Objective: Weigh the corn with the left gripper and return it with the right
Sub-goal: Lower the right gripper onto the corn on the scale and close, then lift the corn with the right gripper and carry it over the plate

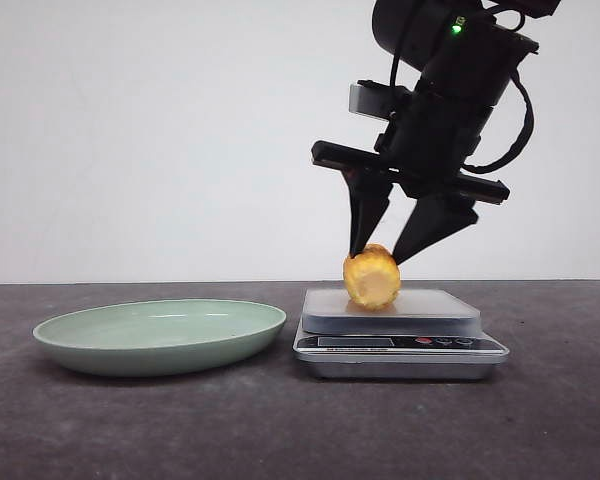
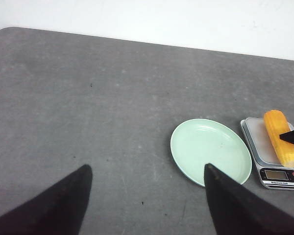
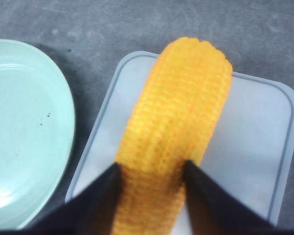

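Note:
The orange-yellow corn [image 1: 372, 280] lies on its side on the platform of the scale [image 1: 400, 345]. My right gripper [image 1: 378, 254] reaches down from above; its two black fingers sit against the corn's two upper sides. The right wrist view shows the corn [image 3: 181, 112] filling the gap between the fingers of that gripper [image 3: 152, 164]. My left gripper [image 2: 147, 169] is wide open and empty, high above bare table and far from the corn [image 2: 281, 139]. It does not show in the front view.
A pale green plate [image 1: 160, 335] sits empty just left of the scale. It also shows in the left wrist view [image 2: 210, 149] and the right wrist view [image 3: 24, 132]. The table is dark grey with a white wall behind.

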Tool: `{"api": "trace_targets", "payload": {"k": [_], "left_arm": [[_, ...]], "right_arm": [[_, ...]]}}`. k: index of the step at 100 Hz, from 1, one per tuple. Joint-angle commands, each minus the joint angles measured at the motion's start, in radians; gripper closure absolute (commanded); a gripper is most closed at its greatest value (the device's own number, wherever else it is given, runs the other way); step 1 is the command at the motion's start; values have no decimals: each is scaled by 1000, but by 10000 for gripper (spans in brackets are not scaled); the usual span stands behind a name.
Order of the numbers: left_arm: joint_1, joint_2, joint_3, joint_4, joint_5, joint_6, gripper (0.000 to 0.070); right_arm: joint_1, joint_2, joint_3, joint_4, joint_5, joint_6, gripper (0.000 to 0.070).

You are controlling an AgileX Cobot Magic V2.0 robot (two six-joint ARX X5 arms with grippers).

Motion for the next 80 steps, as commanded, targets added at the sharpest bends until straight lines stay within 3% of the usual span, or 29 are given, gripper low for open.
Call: {"api": "trace_targets", "payload": {"k": [1, 24, 51, 80], "left_arm": [[-4, 2, 14, -34, -6, 0, 266], [-4, -2, 14, -34, -7, 3, 266], [-4, -2, 14, -34, -8, 7, 266], [-4, -2, 14, -34, -26, 7, 266]], "right_arm": [[11, 27, 16, -3, 2, 17, 695], [40, 26, 16, 14, 84, 19, 700], [68, -87, 64, 14, 87, 5, 700], [184, -109, 281, -38, 80, -46, 700]]}}
